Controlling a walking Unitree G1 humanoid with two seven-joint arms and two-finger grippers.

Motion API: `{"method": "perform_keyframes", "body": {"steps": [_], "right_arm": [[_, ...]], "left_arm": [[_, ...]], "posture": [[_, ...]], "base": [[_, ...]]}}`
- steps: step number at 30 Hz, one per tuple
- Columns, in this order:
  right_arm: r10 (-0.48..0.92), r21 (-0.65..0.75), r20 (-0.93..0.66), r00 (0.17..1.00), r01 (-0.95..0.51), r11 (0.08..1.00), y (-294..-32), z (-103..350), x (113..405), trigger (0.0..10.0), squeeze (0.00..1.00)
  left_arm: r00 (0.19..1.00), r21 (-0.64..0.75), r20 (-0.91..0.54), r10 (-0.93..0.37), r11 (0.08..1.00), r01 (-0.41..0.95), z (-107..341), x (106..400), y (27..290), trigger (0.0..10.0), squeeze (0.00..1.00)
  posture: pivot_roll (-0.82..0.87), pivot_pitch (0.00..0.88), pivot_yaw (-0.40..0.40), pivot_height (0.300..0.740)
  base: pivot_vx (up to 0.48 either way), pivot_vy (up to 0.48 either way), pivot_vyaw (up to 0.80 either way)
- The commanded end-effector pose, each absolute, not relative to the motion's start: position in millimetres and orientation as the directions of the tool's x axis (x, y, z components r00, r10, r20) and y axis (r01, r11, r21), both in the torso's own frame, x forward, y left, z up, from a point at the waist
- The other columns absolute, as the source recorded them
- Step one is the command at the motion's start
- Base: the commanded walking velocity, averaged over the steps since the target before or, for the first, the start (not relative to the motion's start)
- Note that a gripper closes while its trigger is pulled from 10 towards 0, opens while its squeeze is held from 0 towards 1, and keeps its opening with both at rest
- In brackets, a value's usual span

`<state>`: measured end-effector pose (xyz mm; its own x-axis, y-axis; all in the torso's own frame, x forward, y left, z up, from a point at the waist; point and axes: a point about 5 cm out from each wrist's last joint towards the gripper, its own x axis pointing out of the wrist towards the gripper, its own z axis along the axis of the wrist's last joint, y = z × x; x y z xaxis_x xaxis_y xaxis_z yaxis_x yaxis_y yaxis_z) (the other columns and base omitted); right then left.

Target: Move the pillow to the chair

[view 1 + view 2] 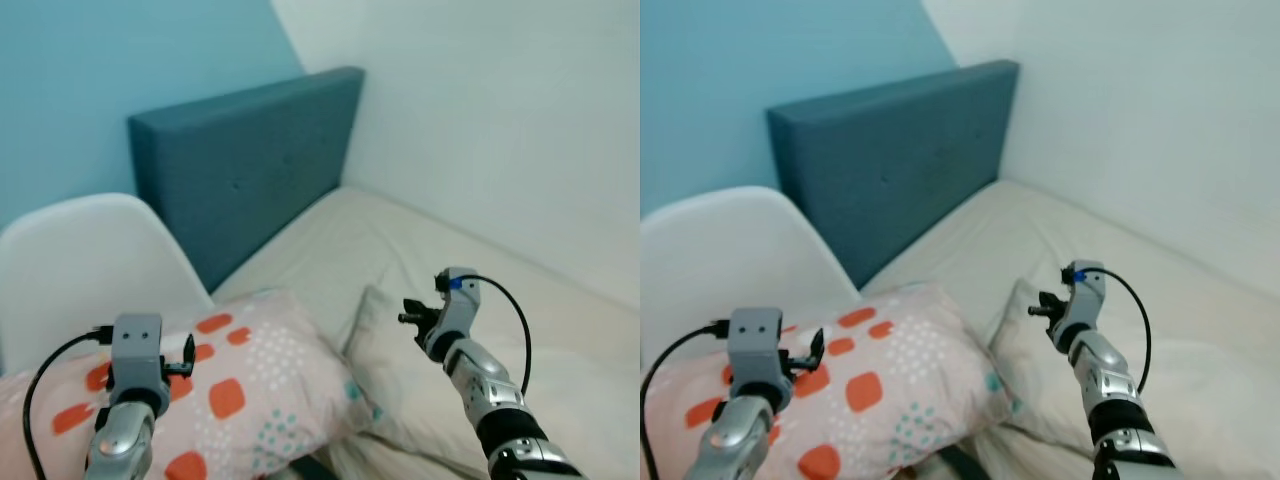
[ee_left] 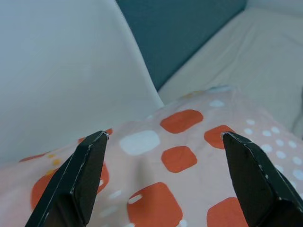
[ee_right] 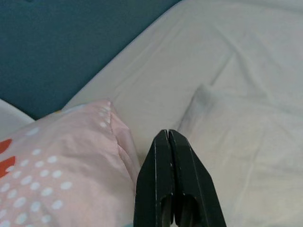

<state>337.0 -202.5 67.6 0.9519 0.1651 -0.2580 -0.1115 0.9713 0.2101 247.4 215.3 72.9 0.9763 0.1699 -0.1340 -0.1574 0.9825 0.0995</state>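
— Two grippers are up, so what is each doing?

— Left gripper (image 2: 163, 142) hangs just above the pink pillow (image 1: 240, 390), its two black fingers (image 2: 80, 179) spread wide apart with nothing between them. Right gripper (image 3: 173, 175) has its fingers pressed flat together, holding nothing, and it hovers over the bed past the pink pillow's edge.

— Where does the pillow lie?

— It rests on the white chair (image 1: 80, 260), its back end against the chair's backrest and its far end reaching toward the mattress (image 1: 360, 240). Orange squares and small white dots cover it.

— What do the wrist cameras add to the head cameras?

— From the head, the left gripper's fingers are mostly hidden behind its grey wrist block; the left wrist view shows plainly how far apart they stand, with the chair's white shell right behind the pillow. The right wrist view shows the closed tips over the seam where the pink pillow meets a white pillow (image 3: 246, 142) lying on the bed.

— And farther out?

— The head views show a dark blue headboard (image 1: 250, 165) behind the chair, a light blue wall (image 1: 120, 60) to the left, and a white wall (image 1: 500, 110) along the bed's far side.
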Motion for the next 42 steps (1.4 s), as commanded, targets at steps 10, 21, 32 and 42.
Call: {"method": "perform_keyframes", "body": {"steps": [10, 21, 32, 42], "right_arm": [[0.097, 0.19, -0.264, 0.96, -0.046, 0.981, -217.6, 71.3, 338.0, 10.0, 0.0], [0.099, 0.201, -0.241, 0.965, -0.05, 0.978, -220.4, 77.8, 341.3, 10.0, 0.0], [0.083, 0.197, -0.255, 0.963, -0.032, 0.98, -217.9, 75.2, 340.9, 10.0, 0.0], [0.048, 0.177, -0.27, 0.962, 0.0, 0.984, -225.7, 75.0, 340.5, 10.0, 0.0]], "left_arm": [[0.976, 0.121, -0.146, 0.161, 0.982, -0.144, 69.3, 246.3, 214.9, 10.0, 0.0], [0.974, 0.126, -0.154, 0.167, 0.981, -0.149, 68.6, 247.4, 217.3, 10.0, 0.0], [0.974, 0.137, -0.152, 0.166, 0.98, -0.146, 71.2, 245.7, 217.2, 10.0, 0.0], [0.973, 0.136, -0.157, 0.17, 0.979, -0.15, 70.7, 245.1, 218.3, 10.0, 0.0]], "posture": [[0.04, 0.0, -0.125, 0.74], [0.02, 0.0, -0.118, 0.74], [0.03, 0.0, -0.121, 0.74], [0.02, 0.0, -0.123, 0.74]], "base": [[0.0, 0.0, -0.8], [0.0, 0.0, -0.8], [0.0, -0.436, 0.0], [0.0, -0.465, 0.0]]}}
